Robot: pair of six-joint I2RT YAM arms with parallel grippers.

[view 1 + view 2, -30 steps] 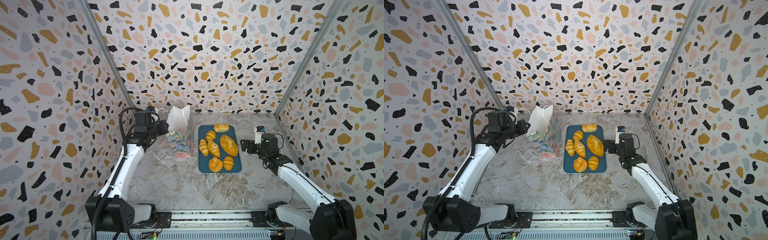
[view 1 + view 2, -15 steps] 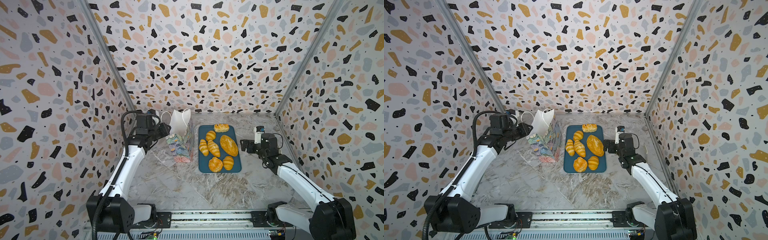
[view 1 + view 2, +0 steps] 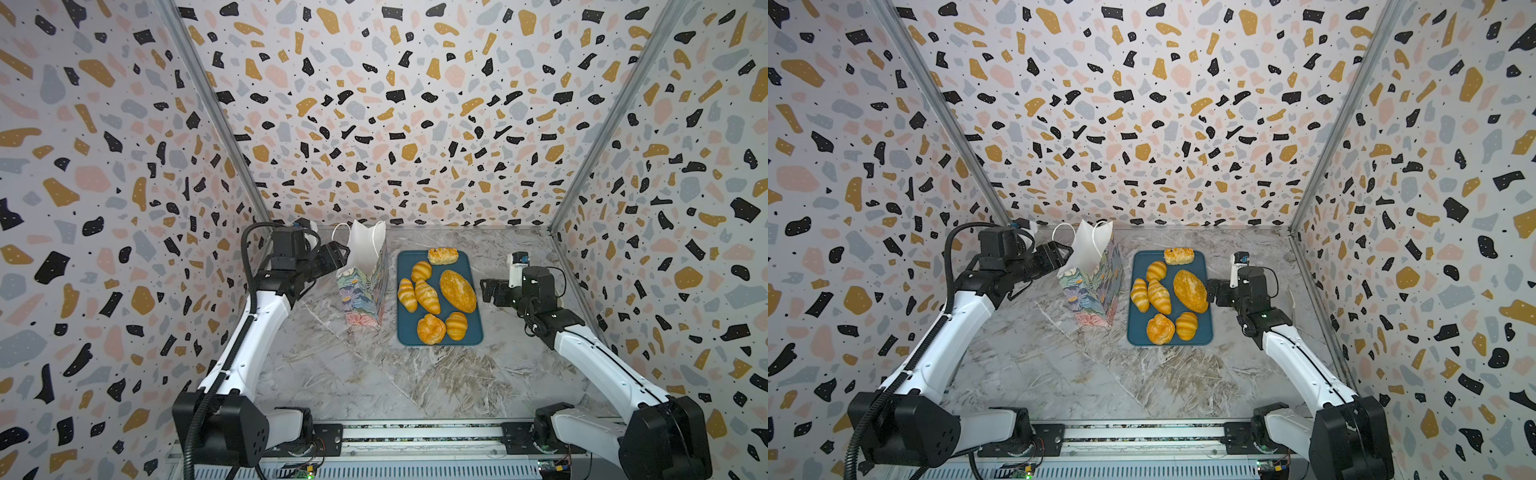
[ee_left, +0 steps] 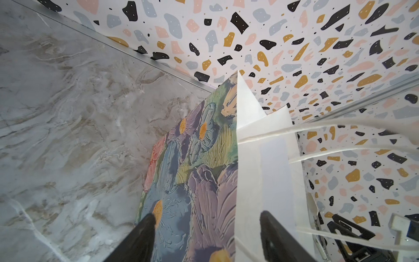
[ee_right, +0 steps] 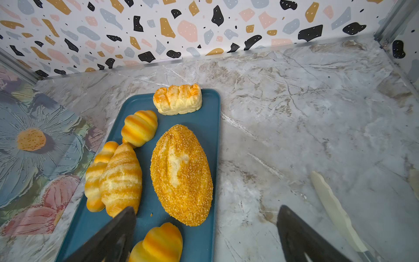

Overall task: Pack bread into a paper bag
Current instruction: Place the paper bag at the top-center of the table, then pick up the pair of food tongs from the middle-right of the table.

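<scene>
The paper bag [image 3: 365, 278] [image 3: 1092, 274] stands upright with its white mouth open, just left of the tray. My left gripper [image 3: 343, 251] [image 4: 207, 216] is open at the bag's upper left rim. Its jaws straddle the bag's wall [image 4: 204, 181], one over the printed outside and one over the white inside, without pinching it. The bread lies on the dark-teal tray [image 3: 469, 266]: a seeded oval loaf [image 3: 457, 291] [image 5: 181, 174], a crumb-topped piece [image 3: 443, 255], striped rolls [image 3: 427, 296] and round buns [image 3: 431, 328]. My right gripper [image 3: 486, 291] [image 5: 207, 210] hangs open and empty over the tray's right edge.
A thin pale strip [image 5: 333, 208] lies on the marble table near the right wall. Patterned walls close in the left, back and right sides. A metal rail [image 3: 415, 436] with both arm bases runs along the front edge.
My left gripper has opened and let go of the bag's rim. The bag went from leaning to standing upright. The right arm has not moved.
</scene>
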